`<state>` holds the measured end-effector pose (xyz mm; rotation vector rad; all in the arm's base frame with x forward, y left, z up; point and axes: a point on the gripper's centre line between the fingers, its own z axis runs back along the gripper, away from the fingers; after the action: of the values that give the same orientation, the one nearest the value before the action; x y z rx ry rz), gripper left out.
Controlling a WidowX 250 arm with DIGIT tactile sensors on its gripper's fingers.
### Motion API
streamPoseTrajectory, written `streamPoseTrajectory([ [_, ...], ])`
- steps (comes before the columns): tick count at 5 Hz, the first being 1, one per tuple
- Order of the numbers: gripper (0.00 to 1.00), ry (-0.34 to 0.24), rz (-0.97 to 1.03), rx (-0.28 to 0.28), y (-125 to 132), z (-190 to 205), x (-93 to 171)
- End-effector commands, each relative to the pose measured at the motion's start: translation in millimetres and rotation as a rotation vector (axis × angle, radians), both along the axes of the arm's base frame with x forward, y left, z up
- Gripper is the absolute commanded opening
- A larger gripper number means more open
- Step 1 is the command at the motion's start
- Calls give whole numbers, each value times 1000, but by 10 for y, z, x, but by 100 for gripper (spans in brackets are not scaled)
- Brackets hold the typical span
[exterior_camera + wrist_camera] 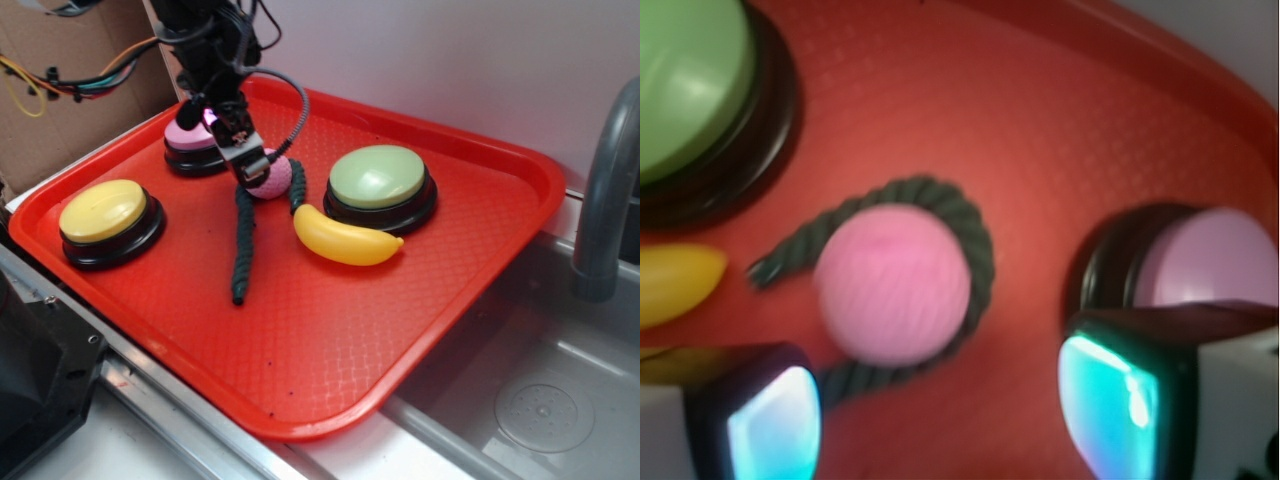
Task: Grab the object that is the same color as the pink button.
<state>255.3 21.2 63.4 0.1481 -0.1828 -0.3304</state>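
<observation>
Red tray [330, 360] fills counter beside sink [540, 400]. Green button [378, 178] at tray's middle-right, yellow button [103, 211] at left, pink button [190, 135] at back, partly behind arm. Yellow toy banana [345, 240] lies just before green button. Dark green rope [243, 250] curls round pink ball [272, 176], which sits between pink and green buttons. Gripper [940, 400] hovers over ball, fingers [1120, 395] spread apart, nothing between them, ball just ahead of them in wrist view.

White wall [450, 60] behind; steel sink [520, 400] right; cardboard [60, 130] left
</observation>
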Motion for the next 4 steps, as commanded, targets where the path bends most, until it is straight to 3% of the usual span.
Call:
streamPoseTrajectory([
  [1,100,-6,-21,-1,-45,-111,234],
  [2,100,14,-49,-36,-92,-158,257],
  [3,70,3,-43,-41,-98,-171,262],
  [4,0,11,-44,-57,-73,-161,253],
])
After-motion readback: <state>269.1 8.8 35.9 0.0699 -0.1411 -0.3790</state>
